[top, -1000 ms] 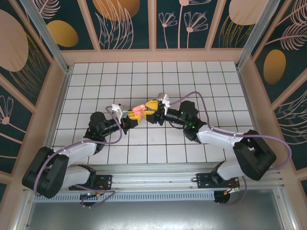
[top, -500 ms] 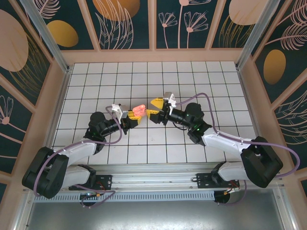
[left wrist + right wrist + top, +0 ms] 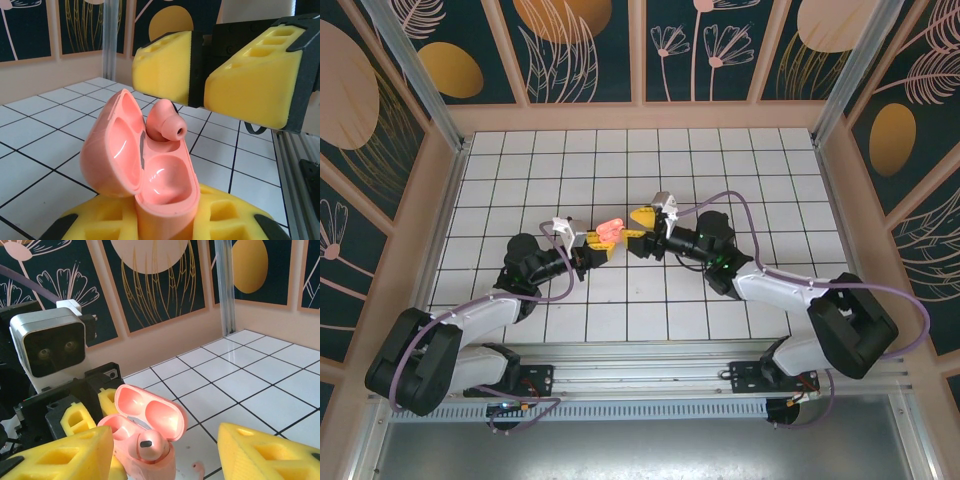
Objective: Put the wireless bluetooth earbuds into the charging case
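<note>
Left wrist: open salmon-pink charging case [image 3: 165, 182]

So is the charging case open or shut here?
Open: the charging case lid is swung back, showing one earbud in the far well and the near well bare.

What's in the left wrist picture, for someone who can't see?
An open pink charging case, held by the left gripper, has one earbud poking from one socket; the other is empty. The right gripper hovers open nearby.
</note>
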{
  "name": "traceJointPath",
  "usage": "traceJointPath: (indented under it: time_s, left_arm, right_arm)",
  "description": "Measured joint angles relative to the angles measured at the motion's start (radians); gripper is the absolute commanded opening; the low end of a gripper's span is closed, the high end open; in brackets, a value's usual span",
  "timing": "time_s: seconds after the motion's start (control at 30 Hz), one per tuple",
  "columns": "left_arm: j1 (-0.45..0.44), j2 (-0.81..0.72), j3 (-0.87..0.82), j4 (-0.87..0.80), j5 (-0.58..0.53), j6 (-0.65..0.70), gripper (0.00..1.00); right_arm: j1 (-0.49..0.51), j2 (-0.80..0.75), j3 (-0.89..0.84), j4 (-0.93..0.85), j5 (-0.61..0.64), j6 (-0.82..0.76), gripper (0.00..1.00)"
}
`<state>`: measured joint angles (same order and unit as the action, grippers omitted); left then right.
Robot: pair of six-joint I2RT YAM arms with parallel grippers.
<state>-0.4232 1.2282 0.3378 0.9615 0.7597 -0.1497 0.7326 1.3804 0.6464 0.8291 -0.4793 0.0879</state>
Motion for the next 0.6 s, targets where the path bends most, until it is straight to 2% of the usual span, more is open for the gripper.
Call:
traceJointPath:
  time_s: [0.6]
  left_arm:
    - [0.0,-0.018,0.0,-0.002,0.01,0.0,0.14]
  right_arm:
    - [0.0,0.06,0.034,0.001,-0.01,0.012,0.57]
